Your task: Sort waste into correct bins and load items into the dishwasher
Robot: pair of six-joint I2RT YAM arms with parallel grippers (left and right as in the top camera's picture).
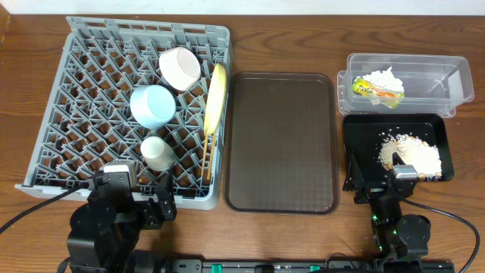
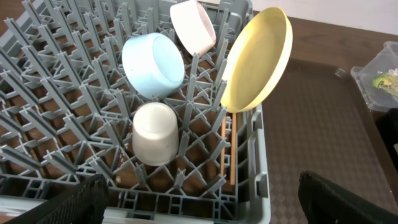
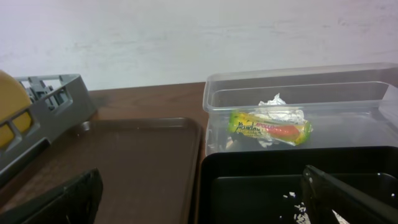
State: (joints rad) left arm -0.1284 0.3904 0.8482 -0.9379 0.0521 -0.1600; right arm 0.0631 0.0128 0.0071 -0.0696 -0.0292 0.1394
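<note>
The left claw (image 2: 205, 186) stood spread wide at the near wall of the grey dish rack (image 1: 45, 136), pinching nothing. From it the small white cup (image 1: 157, 153) sat at about 12 o'clock. The light-blue bowl (image 1: 153, 106) and white bowl (image 1: 179, 68) stood farther along that line, and the yellow plate (image 1: 217, 97) stood on edge at 1 o'clock. The chopsticks (image 1: 206, 159) lay beside the plate, their long axis running 12 to 6.

The right claw (image 3: 202, 186), also spread and bare, hovered at the near rim of the black tray (image 1: 364, 129), with the crumbs (image 1: 409, 152) at 2 to 3 o'clock. The clear tub (image 1: 447, 83), holding the snack wrapper (image 1: 379, 89) and tissue (image 1: 385, 76), stood beyond. Everything looked placed, so no reach seemed owed.
</note>
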